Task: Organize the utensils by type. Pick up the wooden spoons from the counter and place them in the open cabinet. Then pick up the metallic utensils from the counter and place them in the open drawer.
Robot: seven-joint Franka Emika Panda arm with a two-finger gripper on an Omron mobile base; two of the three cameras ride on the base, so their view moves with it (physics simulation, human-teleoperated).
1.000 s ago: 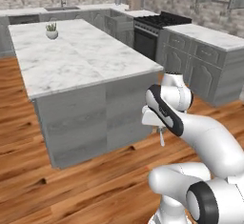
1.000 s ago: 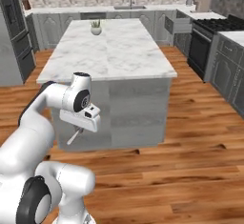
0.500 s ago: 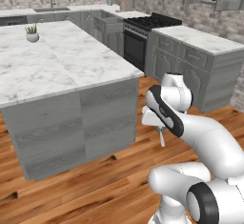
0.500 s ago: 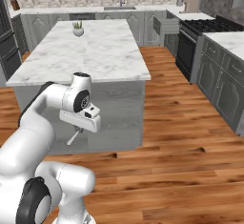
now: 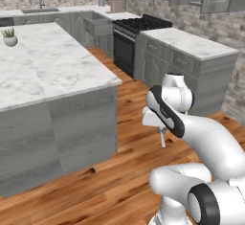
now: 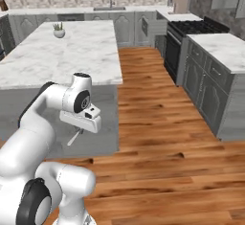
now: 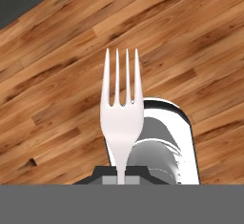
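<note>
Your two-finger gripper pinches thin silver fork by handle, tines pointing at wooden plank floor, near marble-topped grey island.

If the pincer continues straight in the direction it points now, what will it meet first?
Probably the wooden floor. The pincer, shut on the fork, points down at bare planks in the hand view, so the fork's tines would touch first. Depth is unclear.

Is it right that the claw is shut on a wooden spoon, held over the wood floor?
Not quite. The claw is shut on a silver fork, not a wooden spoon. The hand view shows its four tines pointing out over the wood floor. The rest is right.
</note>
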